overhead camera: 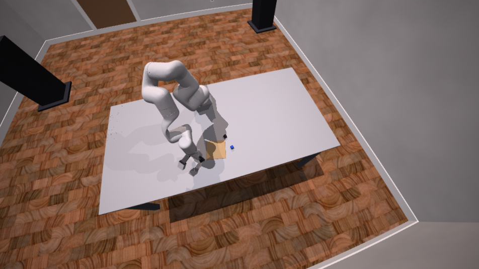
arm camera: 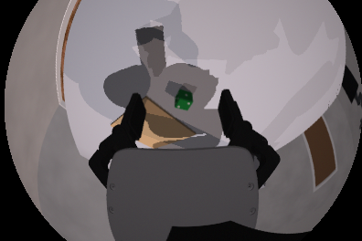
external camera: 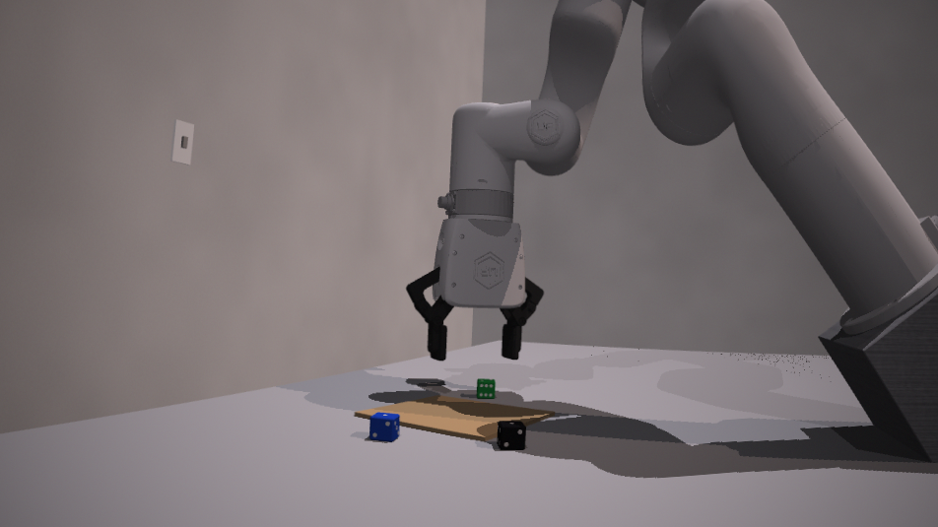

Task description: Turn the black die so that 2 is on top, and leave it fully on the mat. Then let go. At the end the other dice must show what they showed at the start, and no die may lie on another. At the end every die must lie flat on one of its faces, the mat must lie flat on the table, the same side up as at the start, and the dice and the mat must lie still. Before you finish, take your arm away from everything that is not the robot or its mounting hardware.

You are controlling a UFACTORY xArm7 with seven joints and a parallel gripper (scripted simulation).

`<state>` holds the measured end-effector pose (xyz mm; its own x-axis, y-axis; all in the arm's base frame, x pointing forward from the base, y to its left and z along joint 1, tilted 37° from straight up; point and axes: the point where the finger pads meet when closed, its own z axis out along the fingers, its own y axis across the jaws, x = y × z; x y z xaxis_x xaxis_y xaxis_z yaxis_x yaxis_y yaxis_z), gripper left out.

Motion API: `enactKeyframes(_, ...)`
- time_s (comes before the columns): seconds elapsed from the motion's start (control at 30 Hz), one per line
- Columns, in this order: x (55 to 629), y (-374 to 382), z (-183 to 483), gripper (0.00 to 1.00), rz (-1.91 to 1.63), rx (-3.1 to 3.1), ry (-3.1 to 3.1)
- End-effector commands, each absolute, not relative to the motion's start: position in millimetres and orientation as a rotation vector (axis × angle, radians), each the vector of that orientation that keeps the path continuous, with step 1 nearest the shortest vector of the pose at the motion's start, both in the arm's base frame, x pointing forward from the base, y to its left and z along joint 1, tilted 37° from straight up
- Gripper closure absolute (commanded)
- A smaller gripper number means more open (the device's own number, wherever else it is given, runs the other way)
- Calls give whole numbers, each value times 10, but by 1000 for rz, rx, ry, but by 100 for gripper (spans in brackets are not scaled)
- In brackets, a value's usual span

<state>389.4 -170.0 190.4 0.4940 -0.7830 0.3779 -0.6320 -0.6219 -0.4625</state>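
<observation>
Presently, the grey two-fingered pincer (external camera: pixel 474 353) of the white robot arm (overhead camera: pixel 166 85) is hanging above the pale grey tabletop (external camera: pixel 207 465) with its black fingers (external camera: pixel 436 341) spread wide and nothing between them. It is pointing straight down, clear of the surface, over the far edge of the flat tan square mat (external camera: pixel 449 417).

The small black die with white pips (external camera: pixel 511 434) is sitting on the tabletop at the mat's near corner on the arm's base side, touching or just beside the mat's edge; from the exterior view I cannot tell whether any of it is resting on the mat. Which number is facing up cannot be read at this size. It is lying flat and well apart from the pincer.

The small green die with white pips (external camera: pixel 486 388) is sitting on the tabletop just beyond the mat's far edge, nearly under the pincer. In the wrist view the green die (arm camera: pixel 184 100) is showing between the two fingers, below them, with the mat (arm camera: pixel 152 127) off to one side.

The small blue die with white pips (external camera: pixel 383 427) is sitting on the tabletop just beside the mat's near edge, a little off the middle of it. No die is lying on another.
</observation>
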Motion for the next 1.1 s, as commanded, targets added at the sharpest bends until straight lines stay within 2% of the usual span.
enactKeyframes(0.0, 3890, -1675, 1907, 0, -831, -2477, 1202)
enactKeyframes(0.27, 3831, -1439, 1859, 0, -831, -2477, 1202)
enactKeyframes(1.07, 3416, 203, 1525, 0, -831, -2477, 1202)
